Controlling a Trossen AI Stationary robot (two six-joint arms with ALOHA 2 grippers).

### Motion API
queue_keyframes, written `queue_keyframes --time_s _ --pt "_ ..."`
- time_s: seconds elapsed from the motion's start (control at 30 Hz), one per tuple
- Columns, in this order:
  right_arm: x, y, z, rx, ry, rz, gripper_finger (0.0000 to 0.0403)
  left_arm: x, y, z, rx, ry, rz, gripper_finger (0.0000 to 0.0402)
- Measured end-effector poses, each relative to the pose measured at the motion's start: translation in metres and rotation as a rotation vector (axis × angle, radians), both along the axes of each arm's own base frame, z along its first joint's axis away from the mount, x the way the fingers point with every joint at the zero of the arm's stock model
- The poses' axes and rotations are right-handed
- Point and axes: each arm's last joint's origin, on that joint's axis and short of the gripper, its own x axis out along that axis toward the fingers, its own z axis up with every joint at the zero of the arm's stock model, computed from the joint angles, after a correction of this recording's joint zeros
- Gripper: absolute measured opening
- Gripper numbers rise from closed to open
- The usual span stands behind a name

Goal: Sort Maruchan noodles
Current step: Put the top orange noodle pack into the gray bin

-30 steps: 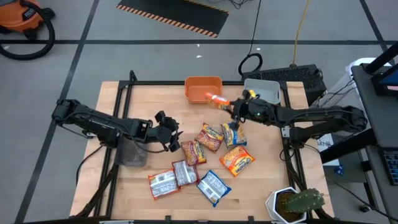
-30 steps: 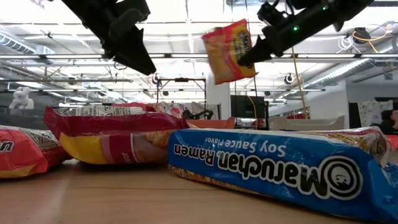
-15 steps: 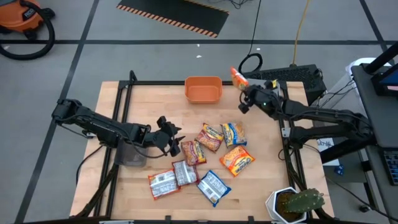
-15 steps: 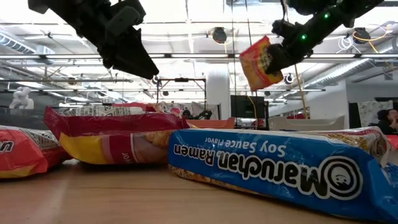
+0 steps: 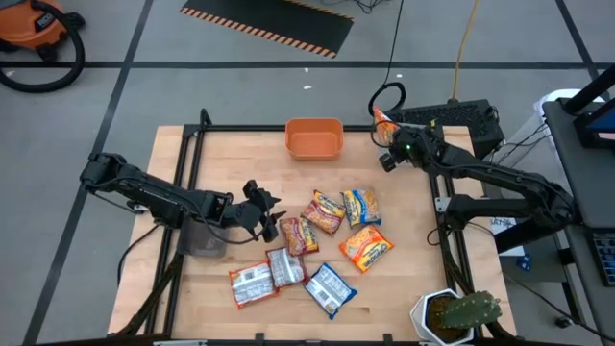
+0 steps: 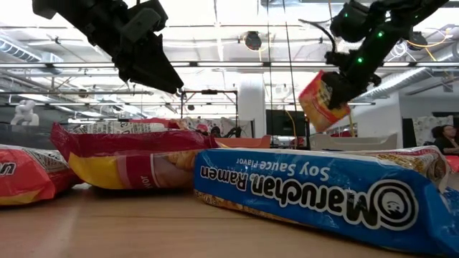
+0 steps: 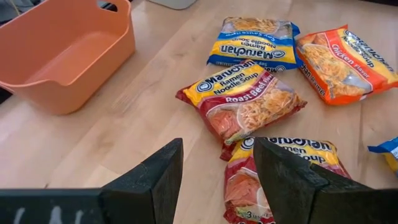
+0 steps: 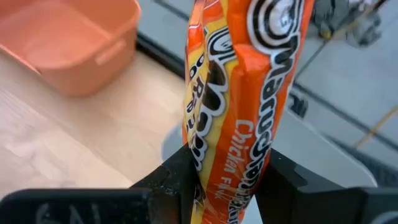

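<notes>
An orange Maruchan chicken packet (image 8: 239, 87) is in my shut right gripper (image 8: 230, 180), up in the air near the table's far right corner (image 5: 382, 120), to the right of the orange bin (image 5: 314, 137). Several more packets lie flat mid-table: a dark red roast beef one (image 7: 242, 102), a yellow-blue one (image 7: 252, 42), an orange one (image 7: 345, 59) and blue-white and silver-red ones (image 5: 330, 288) toward the near edge. My left gripper (image 7: 217, 174) hovers open just left of a red packet (image 7: 280, 174), touching nothing. My right gripper pinches the orange packet between its two fingers (image 8: 180, 180) at one end (image 8: 227, 162). The packet stands on edge between them and reaches away past the fingertips. It is lifted clear of the table and hangs tilted below the gripper in the low view (image 6: 326, 100).
A clear bin (image 5: 204, 235) sits under the left arm near the table's left side. A pale grey rim (image 8: 171, 143) shows below the held packet. A potted cactus (image 5: 461, 315) stands at the near right corner. Bare wood lies between the orange bin and the packets.
My right gripper has carried the orange packet from beside the orange bin toward the table's right and far edge, and it has come down somewhat. The packet has swung from pointing at the bin to pointing at the far edge. The gripper stayed shut on it.
</notes>
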Motion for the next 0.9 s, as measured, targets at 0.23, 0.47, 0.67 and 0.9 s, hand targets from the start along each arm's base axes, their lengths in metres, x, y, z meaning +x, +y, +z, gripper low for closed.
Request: queue_keyframes --time_s 0.23,0.47,0.67,0.9 --pt "-0.01 -0.01 -0.004 0.039 0.019 -0.095 0.0116 0.0 0.001 0.0 0.004 0.0 -0.001 0.0202" --pt "-0.006 -0.018 -0.022 0.1 0.094 -0.111 0.0116 0.005 0.005 0.005 0.022 -0.052 -0.004 0.0202" --pt "-0.002 -0.021 -0.032 0.137 0.118 -0.128 0.0121 0.009 0.01 0.011 0.065 -0.098 -0.018 0.0202" --pt "-0.002 -0.021 -0.036 0.163 0.143 -0.14 0.0161 0.011 0.017 0.012 0.083 -0.107 -0.004 0.0202"
